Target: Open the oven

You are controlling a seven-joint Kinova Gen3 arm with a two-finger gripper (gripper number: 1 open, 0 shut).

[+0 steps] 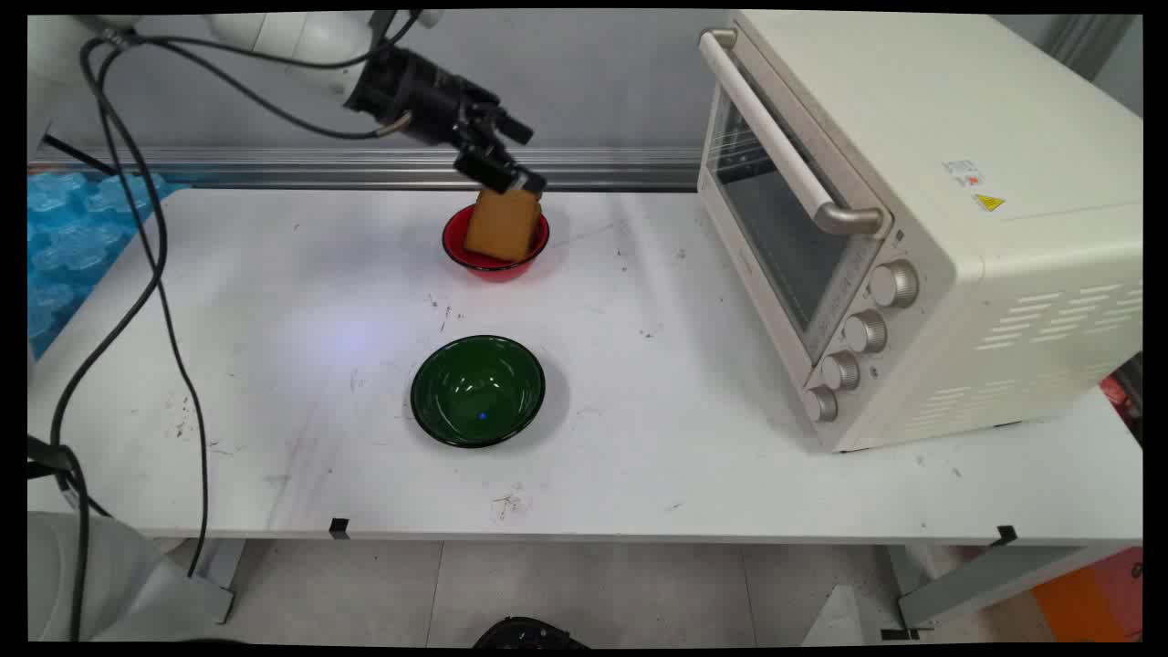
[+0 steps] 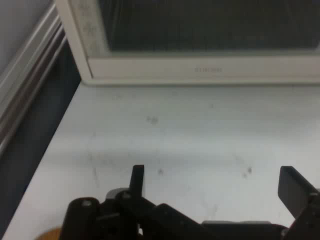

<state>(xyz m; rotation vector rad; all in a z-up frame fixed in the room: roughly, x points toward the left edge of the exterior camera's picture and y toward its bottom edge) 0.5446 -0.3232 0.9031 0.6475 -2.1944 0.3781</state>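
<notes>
My gripper (image 1: 516, 182), tilted toward the oven (image 1: 912, 219), has its fingers spread wide apart; the slice of bread (image 1: 502, 224) stands on edge in the red bowl (image 1: 474, 255) directly beneath the fingertips, the green bowl (image 1: 477, 391) nearer the main camera.

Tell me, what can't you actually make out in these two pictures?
- Main view: whether the gripper touches the bread slice; they overlap.
- Main view: the inside of the red bowl, hidden by the bread slice.
- Both views: the inside of the oven, dark behind glass.
- Main view: the labels on the oven, too small to read.
</notes>
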